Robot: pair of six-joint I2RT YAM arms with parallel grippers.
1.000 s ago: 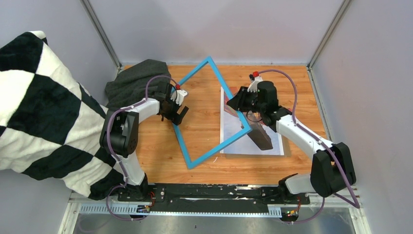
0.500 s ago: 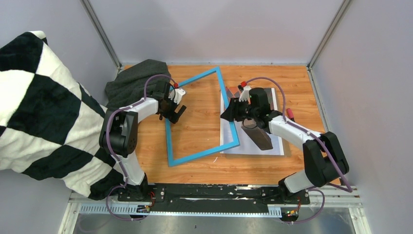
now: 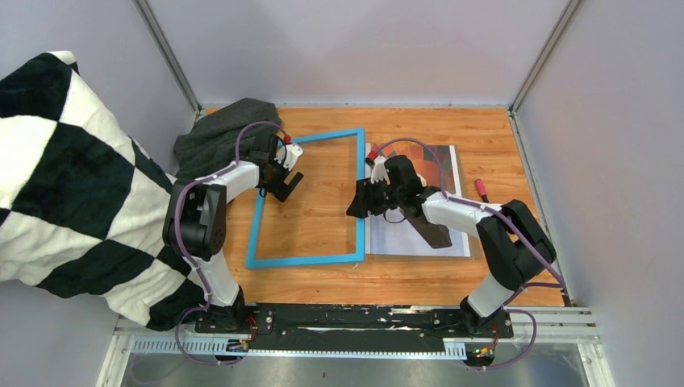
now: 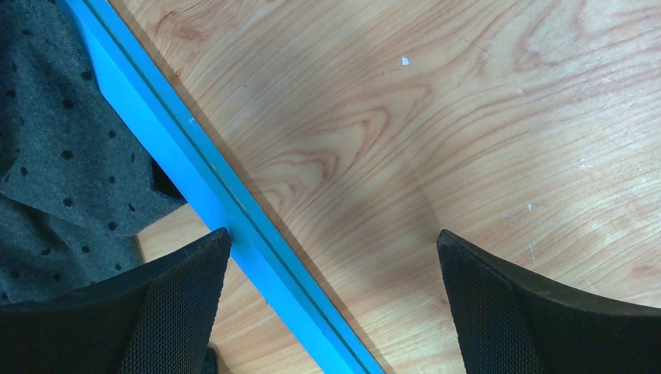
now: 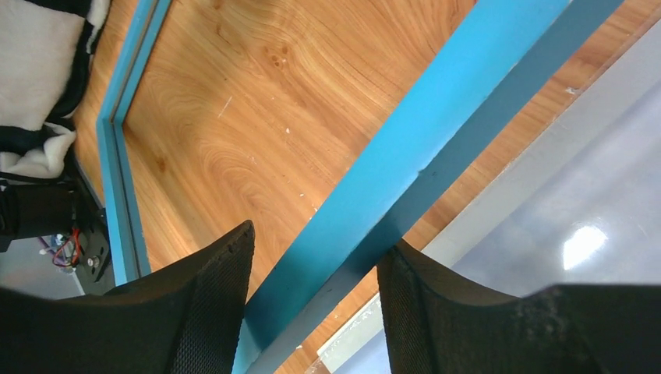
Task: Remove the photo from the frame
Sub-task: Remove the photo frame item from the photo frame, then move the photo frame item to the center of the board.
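Observation:
The frame [image 3: 306, 260], a thin bright blue rectangle with nothing in it, lies tilted on the wooden table, its right side raised. The photo [image 3: 440, 157] lies to its right, with orange and red balloon colours and a white margin, partly under my right arm. My right gripper [image 3: 359, 201] straddles the frame's right rail [image 5: 436, 132], jaws apart, one finger against the rail's edge. In the right wrist view, the photo's pale edge [image 5: 546, 156] shows beside the rail. My left gripper [image 3: 289, 184] hangs wide open over the frame's left rail [image 4: 195, 171], which passes close by one finger [image 4: 156, 312].
The balloon's dark basket is printed in the photo under my right arm. A grey dotted cloth [image 3: 218, 133] is bunched at the back left, touching the frame's corner. A black-and-white checked blanket [image 3: 64, 177] fills the left side. A small red-tipped object [image 3: 481, 188] lies right of the photo.
The frame has come down and further left, still tilted. My right gripper has moved left and down with it and widened its jaws. My left gripper has barely moved.

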